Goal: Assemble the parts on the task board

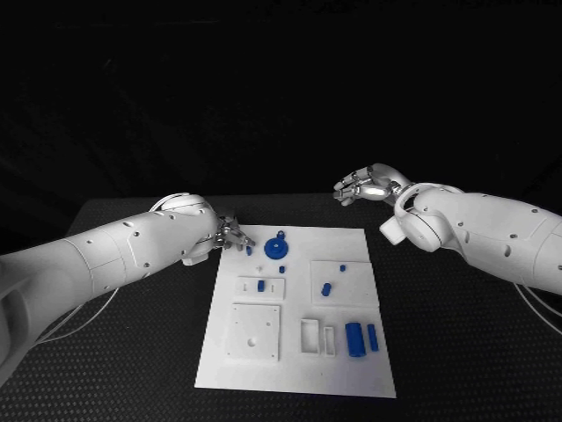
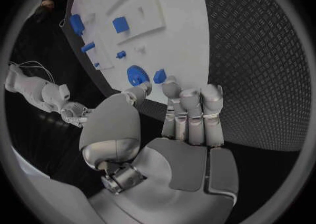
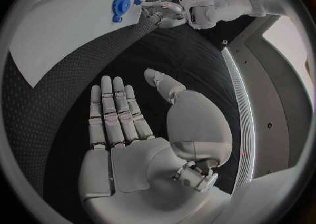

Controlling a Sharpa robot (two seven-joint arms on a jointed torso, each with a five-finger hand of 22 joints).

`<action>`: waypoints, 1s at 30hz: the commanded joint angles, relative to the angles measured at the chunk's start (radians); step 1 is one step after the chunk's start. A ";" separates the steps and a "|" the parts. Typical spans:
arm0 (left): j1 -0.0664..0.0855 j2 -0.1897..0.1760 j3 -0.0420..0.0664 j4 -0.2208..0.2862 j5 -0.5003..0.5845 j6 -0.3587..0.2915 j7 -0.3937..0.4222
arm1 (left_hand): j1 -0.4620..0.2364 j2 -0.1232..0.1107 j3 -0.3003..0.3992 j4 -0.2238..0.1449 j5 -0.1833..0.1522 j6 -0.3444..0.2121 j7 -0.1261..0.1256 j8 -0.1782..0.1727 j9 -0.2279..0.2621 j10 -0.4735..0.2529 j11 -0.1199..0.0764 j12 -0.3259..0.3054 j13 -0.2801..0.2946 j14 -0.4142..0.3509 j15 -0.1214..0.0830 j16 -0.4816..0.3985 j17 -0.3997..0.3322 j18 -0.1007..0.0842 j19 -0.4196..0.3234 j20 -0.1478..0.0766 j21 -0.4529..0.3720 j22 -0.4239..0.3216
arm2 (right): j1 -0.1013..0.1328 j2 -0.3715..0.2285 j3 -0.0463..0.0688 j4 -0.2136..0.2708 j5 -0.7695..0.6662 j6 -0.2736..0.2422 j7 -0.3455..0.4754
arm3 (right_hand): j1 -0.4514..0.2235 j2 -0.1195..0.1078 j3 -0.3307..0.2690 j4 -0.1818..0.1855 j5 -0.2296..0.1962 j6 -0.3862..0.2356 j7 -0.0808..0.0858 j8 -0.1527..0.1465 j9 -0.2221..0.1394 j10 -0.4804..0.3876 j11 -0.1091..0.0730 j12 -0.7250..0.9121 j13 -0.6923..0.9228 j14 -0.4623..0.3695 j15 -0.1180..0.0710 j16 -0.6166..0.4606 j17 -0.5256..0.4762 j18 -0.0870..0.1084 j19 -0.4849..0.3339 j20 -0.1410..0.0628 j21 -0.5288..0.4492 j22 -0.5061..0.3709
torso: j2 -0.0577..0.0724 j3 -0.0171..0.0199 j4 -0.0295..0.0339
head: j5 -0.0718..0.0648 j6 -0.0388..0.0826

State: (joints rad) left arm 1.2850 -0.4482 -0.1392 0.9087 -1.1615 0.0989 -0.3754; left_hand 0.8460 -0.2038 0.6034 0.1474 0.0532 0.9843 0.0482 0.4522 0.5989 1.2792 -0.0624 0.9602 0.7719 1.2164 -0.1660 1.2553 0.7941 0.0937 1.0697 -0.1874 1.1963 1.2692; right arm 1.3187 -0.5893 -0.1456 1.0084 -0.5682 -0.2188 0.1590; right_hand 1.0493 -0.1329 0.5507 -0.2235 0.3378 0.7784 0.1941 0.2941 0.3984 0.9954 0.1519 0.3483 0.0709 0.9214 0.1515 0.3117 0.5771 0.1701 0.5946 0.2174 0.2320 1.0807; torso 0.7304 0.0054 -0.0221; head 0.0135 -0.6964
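While the left hand [image 1: 228, 234] reached the far left corner of the flat white task board [image 1: 357, 352] in the head view, the right hand [image 1: 369, 185] hung well apart, beyond the board.

In the left wrist view, its thumb and fingers [image 2: 191, 109] were partly open beside a small blue peg [image 2: 159, 76] and a round blue gear [image 2: 136, 74], holding nothing; they could knock the peg away.

In the right wrist view, the palm was flat and empty.

Two white arms with small dark screw dots — left hand [image 1: 230, 236] and right hand [image 1: 367, 185] silver, many-fingered.
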 commanded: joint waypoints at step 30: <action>-0.011 0.026 0.000 -0.035 0.016 0.019 0.031 | -0.002 0.024 -0.018 -0.009 -0.003 -0.005 0.005 -0.009 0.003 -0.012 0.002 0.004 0.001 -0.010 0.000 0.003 0.002 0.064 -0.012 -0.058 -0.001 0.003 | 0.000 0.010 0.000 0.000 -0.004 0.014 0.005 | -0.010 0.004 -0.006 0.000 0.006 -0.004 0.021 0.005 -0.002 0.000 0.002 -0.004 -0.002 -0.010 0.000 -0.006 -0.001 0.016 -0.009 0.001 -0.007 0.003 | 0.000 0.0000 0.0001 | -0.006 -0.005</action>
State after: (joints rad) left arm 1.2744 -0.4251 -0.1395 0.8757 -1.1530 0.1052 -0.3581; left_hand 0.8452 -0.1872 0.5912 0.1403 0.0532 0.9785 0.0475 0.4483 0.6007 1.2756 -0.0589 0.9602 0.7715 1.2147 -0.1641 1.2553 0.7949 0.1001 1.0665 -0.1835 1.1963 1.2708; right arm 1.3187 -0.5799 -0.1456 1.0076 -0.5683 -0.2181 0.1586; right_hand 1.0450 -0.1287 0.5507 -0.2235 0.3371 0.7784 0.1941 0.2941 0.3975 0.9954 0.1519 0.3483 0.0710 0.9215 0.1514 0.3117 0.5772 0.1701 0.5946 0.2174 0.2281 1.0825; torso 0.7304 0.0055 -0.0214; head 0.0076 -0.7014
